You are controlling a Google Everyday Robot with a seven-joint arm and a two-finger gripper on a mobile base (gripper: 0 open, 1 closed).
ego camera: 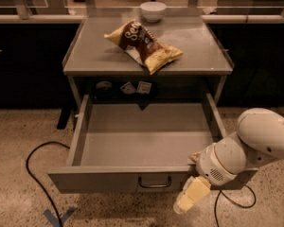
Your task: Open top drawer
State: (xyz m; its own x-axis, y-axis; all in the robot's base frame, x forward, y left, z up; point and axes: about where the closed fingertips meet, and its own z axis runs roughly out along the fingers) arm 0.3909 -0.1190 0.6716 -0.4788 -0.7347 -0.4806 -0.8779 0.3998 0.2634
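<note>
The top drawer (109, 179) is a wide grey metal drawer pulled far out of the grey cabinet, showing a broad shallow bare tray (142, 134). Its small dark U-shaped handle (154, 182) sits at the centre of the front. My gripper (191, 195) hangs in front of the drawer front, just right of and below the handle, with its pale fingers pointing down-left. It does not touch the handle. The white arm (255, 143) comes in from the right and covers the drawer's front right corner.
A brown and yellow chip bag (143, 44) and a white bowl (153, 10) sit on the cabinet top (189, 41). Small objects (132, 87) lie in the dark shelf behind the drawer. A black cable (35, 171) loops on the speckled floor at left. Dark counters stand on both sides.
</note>
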